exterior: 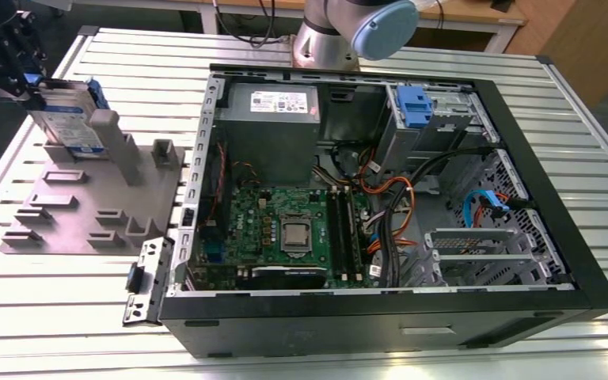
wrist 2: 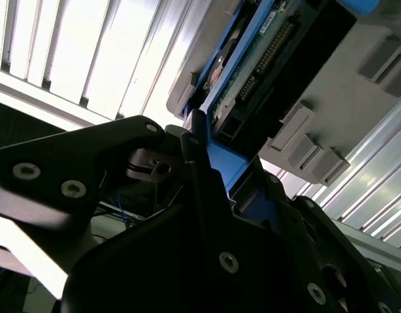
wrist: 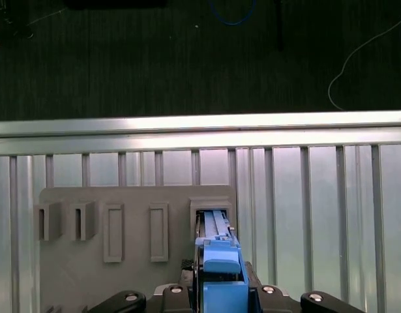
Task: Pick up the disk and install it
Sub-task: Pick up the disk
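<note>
A: Where's the disk (exterior: 72, 119)?
B: Ten o'clock in the exterior view, upright in a slot of the fixture plate (exterior: 72, 214). The gripper (exterior: 32, 83) has its jaws closed on its blue end.
A: Advice?
B: Pull straight along the slot; a post (exterior: 105, 134) crowds it. The computer case (exterior: 389, 198) at three o'clock is well apart, leaving room.

gripper (exterior: 36, 87) clamped on top edge of disk (exterior: 72, 123), far left of the exterior view. disk stands upright against a post on the grey fixture (exterior: 72, 214), label showing. open pc case (exterior: 589, 261) just right of fixture, motherboard (exterior: 283, 229) exposed, blue carrier (exterior: 414, 107) in a bay. arm base (exterior: 331, 36) behind case
</note>
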Action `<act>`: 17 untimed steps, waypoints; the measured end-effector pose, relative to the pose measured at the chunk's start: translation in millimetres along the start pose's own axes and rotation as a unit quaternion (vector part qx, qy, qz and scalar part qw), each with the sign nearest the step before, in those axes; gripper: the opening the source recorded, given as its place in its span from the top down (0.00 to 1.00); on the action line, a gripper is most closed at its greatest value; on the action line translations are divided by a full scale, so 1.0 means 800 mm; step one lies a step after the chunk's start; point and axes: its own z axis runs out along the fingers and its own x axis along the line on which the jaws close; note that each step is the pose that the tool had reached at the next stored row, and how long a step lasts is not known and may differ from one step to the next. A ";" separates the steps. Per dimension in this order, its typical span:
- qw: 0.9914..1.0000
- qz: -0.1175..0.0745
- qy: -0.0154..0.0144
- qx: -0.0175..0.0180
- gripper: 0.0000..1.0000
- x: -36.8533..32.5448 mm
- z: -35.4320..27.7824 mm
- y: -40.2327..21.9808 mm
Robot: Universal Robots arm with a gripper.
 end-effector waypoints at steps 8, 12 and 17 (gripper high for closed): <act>1.000 0.000 0.000 0.000 0.63 -0.0003 -0.0150 0.0000; 1.000 0.000 0.000 0.000 0.63 -0.0003 -0.0158 0.0000; 1.000 0.000 0.000 0.000 0.63 -0.0003 -0.0167 0.0000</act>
